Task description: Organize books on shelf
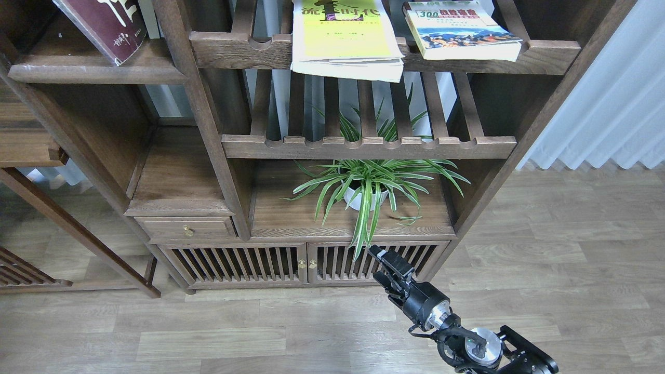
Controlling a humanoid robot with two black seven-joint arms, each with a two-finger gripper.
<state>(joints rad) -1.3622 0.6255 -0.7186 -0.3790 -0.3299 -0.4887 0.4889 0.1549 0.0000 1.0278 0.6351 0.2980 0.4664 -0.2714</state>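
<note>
The maroon book [111,26] with white characters stands tilted at the top left, its lower corner on or just over the solid dark-brown shelf [98,72]; its upper part is cut off by the view's edge. The yellow-green book [343,36] lies flat on the top slatted rack and overhangs its front rail. The "300" book [462,36] lies flat to its right on the same rack. My right gripper [383,266] hangs low in front of the cabinet doors, open and empty. My left gripper is out of view.
A potted spider plant [366,189] stands on the plank below a second slatted rack [369,147]. A small drawer [187,228] and slatted cabinet doors [306,262] are underneath. A white curtain [608,104] hangs at the right over a wood floor.
</note>
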